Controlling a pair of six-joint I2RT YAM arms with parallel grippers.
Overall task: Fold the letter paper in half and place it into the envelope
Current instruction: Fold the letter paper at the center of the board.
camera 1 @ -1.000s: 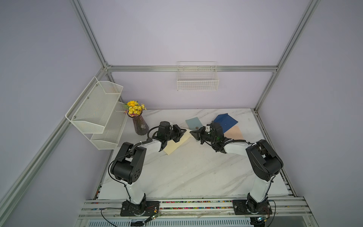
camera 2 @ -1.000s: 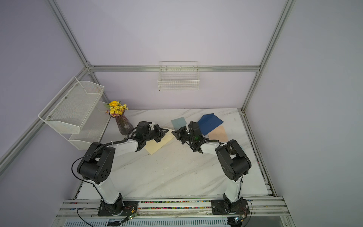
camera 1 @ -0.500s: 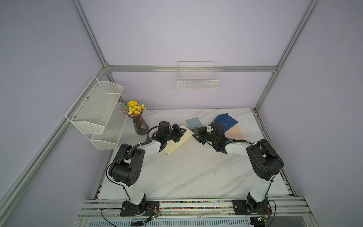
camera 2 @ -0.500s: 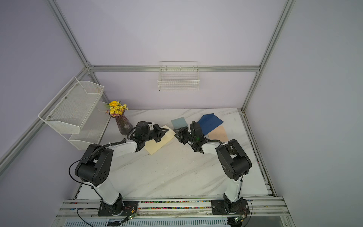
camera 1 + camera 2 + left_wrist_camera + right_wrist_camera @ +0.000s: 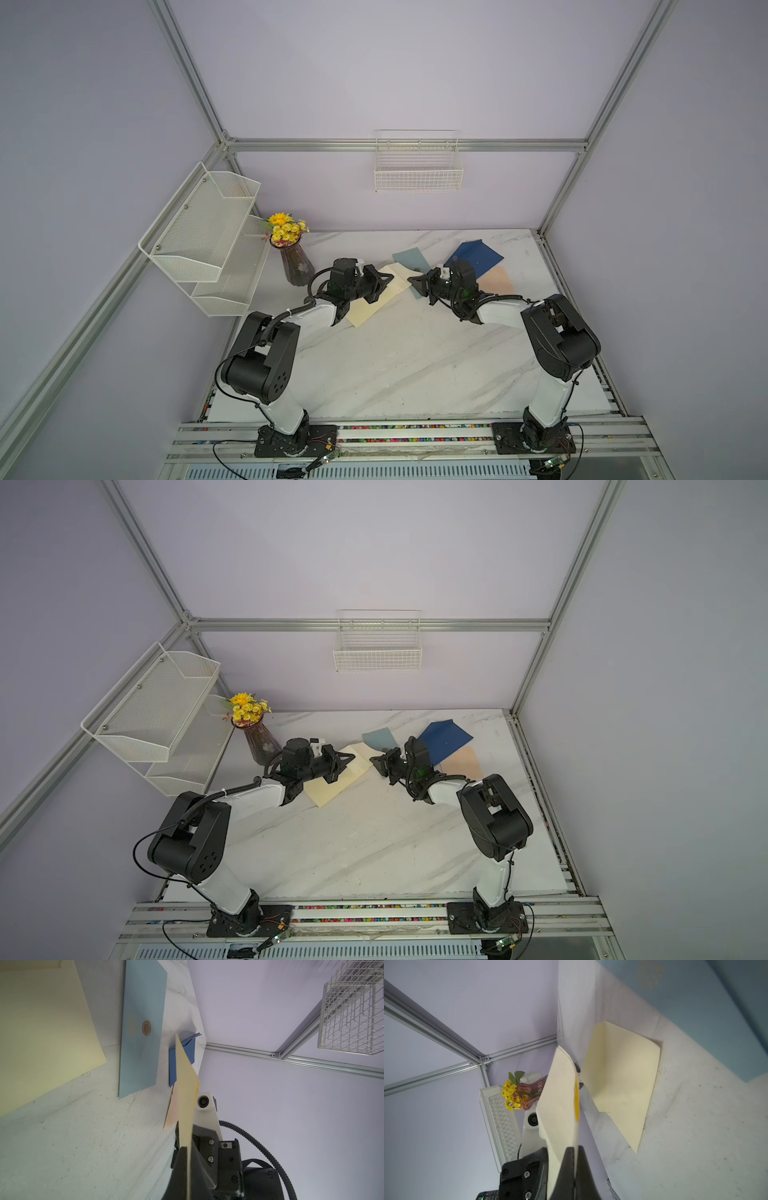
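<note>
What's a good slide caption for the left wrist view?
Left gripper pinching a cream paper edge-on, light blue envelope flat on the table.

- On the table, left of centre toward the far side: paper.
- Just right of the paper, farther back: envelope.
- Far right: open envelope, with a sheet adjoining its near edge.
- Far-left corner, left of the paper: vase.
- Left wall, beside the vase: shelf.
- Far wall, above the table: basket.
</note>
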